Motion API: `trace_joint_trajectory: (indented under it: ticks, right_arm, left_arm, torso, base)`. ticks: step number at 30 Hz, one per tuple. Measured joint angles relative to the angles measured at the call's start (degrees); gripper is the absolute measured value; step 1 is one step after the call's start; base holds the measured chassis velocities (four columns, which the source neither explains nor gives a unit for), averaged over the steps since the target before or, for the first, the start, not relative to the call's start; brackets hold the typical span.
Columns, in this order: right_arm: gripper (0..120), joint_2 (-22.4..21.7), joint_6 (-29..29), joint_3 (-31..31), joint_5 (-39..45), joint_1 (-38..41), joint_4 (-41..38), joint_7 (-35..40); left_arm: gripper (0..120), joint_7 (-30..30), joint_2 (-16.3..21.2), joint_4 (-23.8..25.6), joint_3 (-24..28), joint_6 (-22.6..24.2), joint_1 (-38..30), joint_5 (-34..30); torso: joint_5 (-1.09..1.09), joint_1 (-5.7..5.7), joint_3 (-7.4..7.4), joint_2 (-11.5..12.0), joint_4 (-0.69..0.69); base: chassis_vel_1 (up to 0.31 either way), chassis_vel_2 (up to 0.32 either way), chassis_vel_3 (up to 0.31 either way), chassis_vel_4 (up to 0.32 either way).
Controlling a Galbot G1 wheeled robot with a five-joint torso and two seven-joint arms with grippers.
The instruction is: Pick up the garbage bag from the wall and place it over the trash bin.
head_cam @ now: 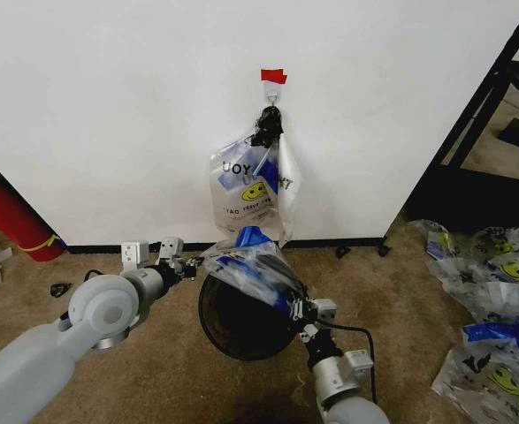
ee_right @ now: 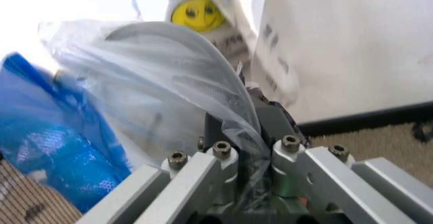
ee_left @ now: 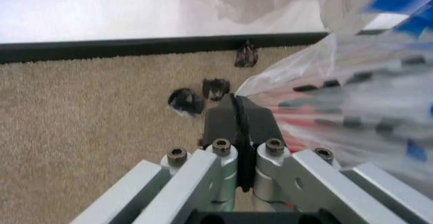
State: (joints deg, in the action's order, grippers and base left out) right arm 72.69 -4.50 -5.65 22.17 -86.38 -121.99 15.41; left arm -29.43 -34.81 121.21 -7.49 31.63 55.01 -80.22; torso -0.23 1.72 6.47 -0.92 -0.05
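The left gripper [head_cam: 191, 268], fingers pressed together on film, pinches the garbage bag [head_cam: 257, 269] at its left edge. The bag drapes over the trash bin [head_cam: 241, 322], and the right gripper [head_cam: 300, 311] clamps its right side.

I am holding my left arm extended forward and low on the left side, with the left gripper [head_cam: 191, 265] at the end of a downward-slanting wrist and its jaws pressed fully together in the left wrist view. I am reaching my right arm up from below on the right side, with the right gripper [head_cam: 300, 308] clamping its jaws on thin plastic film.
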Motion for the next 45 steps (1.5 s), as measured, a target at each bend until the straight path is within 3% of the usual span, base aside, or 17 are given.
trace_joint_trajectory:
  ticks: [11,19,25,31,38,39,42,45]
  right_arm:
    - [0,1.81,-0.87,-1.21,3.83,2.96,-0.39,3.36]
    - [0,2.96,0.36,-1.12,4.47,3.85,0.50,6.15]
    - [0,3.23,2.14,-1.75,6.14,4.49,1.41,8.29]
    - [0,3.31,3.25,-2.47,7.30,5.05,1.83,9.44]
    - [0,3.82,4.60,-3.54,8.40,6.18,3.55,11.67]
    - [0,3.82,4.60,-3.54,8.40,6.18,3.55,11.67]
    - [0,3.79,4.60,-3.55,7.63,6.10,3.67,11.53]
    - [0,3.52,4.31,-3.28,5.73,5.75,3.35,10.48]
  left_arm:
    - [0,0.73,0.71,2.79,-5.46,-0.19,6.88,0.19]
    - [1,-0.47,-0.38,4.49,-7.86,0.51,7.02,-0.90]
    - [27,-1.54,-1.30,6.94,-10.68,2.01,8.83,-0.85]
    - [44,-1.64,-1.33,7.73,-12.36,2.31,9.83,-1.08]
    - [75,-1.43,-1.45,12.06,-15.12,1.50,11.20,-0.85]
    - [75,-1.43,-1.45,12.06,-15.12,1.50,11.20,-0.85]
    - [86,2.02,-1.42,15.43,-13.63,-1.03,10.98,4.69]
    - [97,10.32,-0.49,17.80,-10.47,-5.72,10.35,11.13]
  torso:
    - [-0.01,0.00,0.00,0.00,0.00]
    - [0.00,0.00,0.00,0.00,0.00]
    - [0.00,0.00,0.00,0.00,0.01]
    - [0.00,0.00,0.00,0.00,-0.02]
    - [0.00,0.00,0.00,0.00,-0.01]
    - [0.00,0.00,0.00,0.00,-0.01]
    - [0.00,0.00,0.00,0.00,0.01]
    - [0.00,0.00,0.00,0.00,-0.01]
  base:
    - [0.000,0.000,0.000,0.000]
    - [0.000,0.000,0.000,0.000]
    - [0.000,0.000,0.000,0.000]
    - [0.000,0.000,0.000,0.000]
    - [0.000,0.000,0.000,0.000]
    - [0.000,0.000,0.000,0.000]
    - [0.000,0.000,0.000,0.000]
    - [0.000,0.000,0.000,0.000]
